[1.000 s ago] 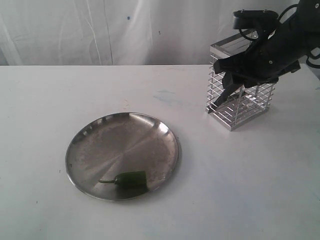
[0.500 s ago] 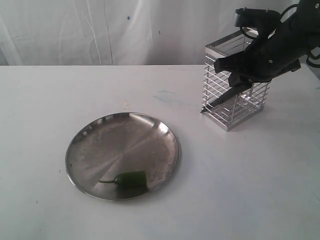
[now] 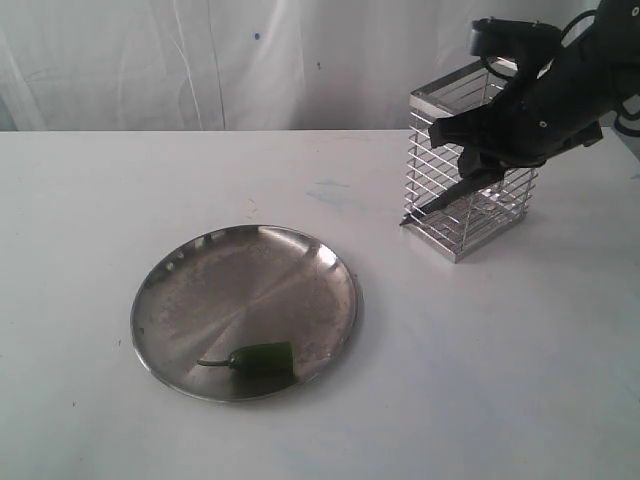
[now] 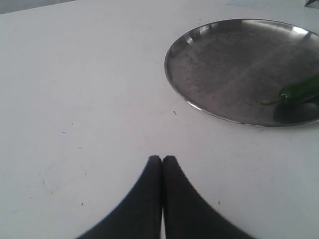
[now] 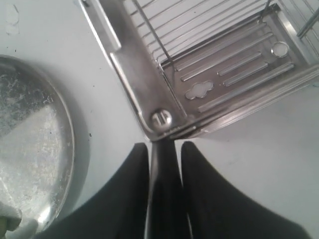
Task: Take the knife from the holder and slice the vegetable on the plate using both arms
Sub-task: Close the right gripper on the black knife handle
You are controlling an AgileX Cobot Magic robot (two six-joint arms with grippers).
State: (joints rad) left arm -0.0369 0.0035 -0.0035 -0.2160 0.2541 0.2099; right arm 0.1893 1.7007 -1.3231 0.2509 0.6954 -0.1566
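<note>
The right gripper (image 3: 478, 160) pinches the black knife (image 3: 435, 203) by its handle at the wire holder (image 3: 500, 215). The blade slants down inside the cage, with its tip poking out low by the left corner of the base. The knife is still in the holder. The first step therefore reads as not yet done.

The cutting has not begun. The green chilli (image 3: 262, 358) lies untouched near the front rim of the steel plate (image 3: 240, 285), well apart from the knife on the white tabletop (image 3: 100, 200).

The left gripper (image 4: 162, 164) has its fingers pressed together and holds nothing. It hangs over bare tabletop just outside the plate's rim (it is out of the exterior camera's sight).

Still ahead, by the look of it, are drawing the knife out of the holder, carrying the blade to the plate, steadying the chilli with the left arm and slicing.
</note>
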